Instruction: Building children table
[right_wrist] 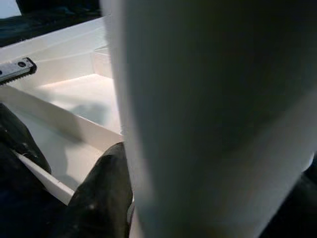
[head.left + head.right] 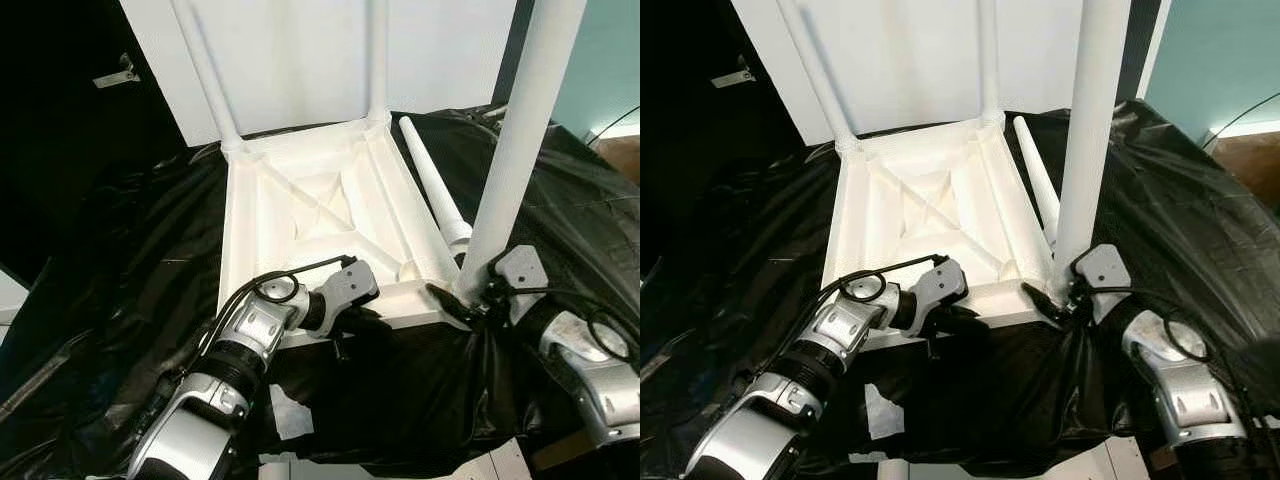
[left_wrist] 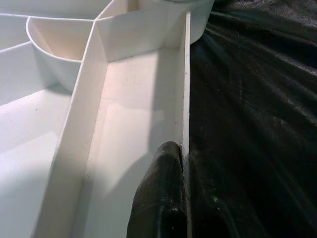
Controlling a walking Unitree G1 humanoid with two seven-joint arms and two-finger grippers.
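Your left gripper (image 2: 352, 322) is pinched on the near rim of the upturned white table top (image 2: 262, 215), one finger either side. Your right gripper (image 2: 462, 297) clasps the base of the upright leg (image 2: 520, 130) at the near right corner. Everything lies on black sheeting (image 2: 120, 260), with a loose leg (image 2: 432, 185) beside the top.

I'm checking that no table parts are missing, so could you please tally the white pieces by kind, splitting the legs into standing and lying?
Upside-down tabletop: 1
Legs standing at its corners: 3, the far-left, the far-right and the near-right, whose base the right gripper grips
Loose leg lying on the black sheet: 1
Total: 5 white pieces
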